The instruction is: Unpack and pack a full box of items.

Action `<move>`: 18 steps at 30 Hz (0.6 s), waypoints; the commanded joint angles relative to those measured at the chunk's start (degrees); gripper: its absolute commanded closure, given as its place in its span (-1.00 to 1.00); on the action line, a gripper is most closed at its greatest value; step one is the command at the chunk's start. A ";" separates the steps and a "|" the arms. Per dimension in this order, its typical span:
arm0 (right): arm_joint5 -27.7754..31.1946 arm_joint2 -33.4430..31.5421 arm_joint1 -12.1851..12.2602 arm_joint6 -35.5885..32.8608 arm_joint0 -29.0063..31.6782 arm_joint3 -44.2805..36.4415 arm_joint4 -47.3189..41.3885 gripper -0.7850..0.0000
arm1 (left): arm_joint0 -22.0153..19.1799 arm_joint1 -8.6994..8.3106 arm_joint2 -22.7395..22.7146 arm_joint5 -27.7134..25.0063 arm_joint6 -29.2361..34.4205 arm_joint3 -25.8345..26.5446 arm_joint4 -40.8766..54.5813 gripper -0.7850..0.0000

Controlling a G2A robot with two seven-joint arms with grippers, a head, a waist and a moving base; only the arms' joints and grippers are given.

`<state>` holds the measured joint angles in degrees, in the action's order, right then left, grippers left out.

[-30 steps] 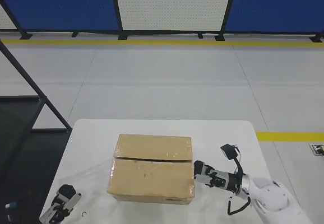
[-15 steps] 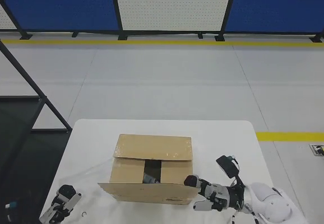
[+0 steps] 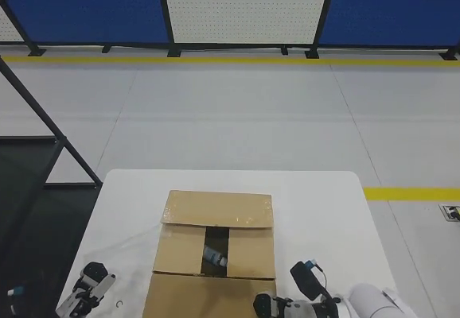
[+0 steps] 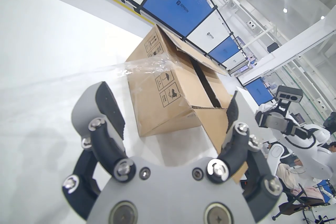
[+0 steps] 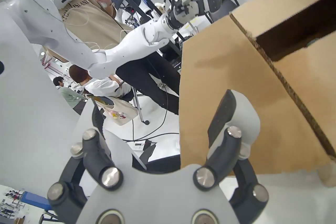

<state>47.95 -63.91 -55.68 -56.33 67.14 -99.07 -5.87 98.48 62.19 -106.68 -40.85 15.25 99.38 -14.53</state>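
The box [image 3: 214,238] sits mid-counter [image 3: 325,207], its near flap [image 3: 206,298] folded outward. Right jaws are spread at that flap's right corner and left jaws are spread off the box's left. Tugging the flap could drag the box over the edge.

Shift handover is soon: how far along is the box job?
Done: near flap folded out, by the open right gripper. In hand: nothing; left gripper is open too. Left: inner flaps cover the box, one item showing through their gap; unpacking and repacking remain.
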 commanded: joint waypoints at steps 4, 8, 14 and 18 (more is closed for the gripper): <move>-0.02 2.47 -0.01 -0.02 -1.27 3.79 0.54 -1.00 | 0.00 0.00 0.00 0.00 0.00 0.00 0.00 -1.00; 0.36 4.66 -0.47 0.81 -2.55 6.90 0.48 -1.00 | 0.00 0.00 0.00 0.00 0.00 0.00 0.00 -1.00; 1.27 7.54 -1.23 2.47 -4.25 10.33 1.27 -1.00 | 0.00 0.00 0.00 0.00 0.00 0.00 0.00 -1.00; 1.38 9.03 -1.54 2.45 -5.24 11.82 1.77 -1.00 | 0.00 0.00 0.00 0.00 0.00 0.00 0.00 -1.00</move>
<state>49.34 -55.17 -57.18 -53.74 62.09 -87.51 -4.24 98.48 62.19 -106.68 -40.85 15.25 99.38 -14.53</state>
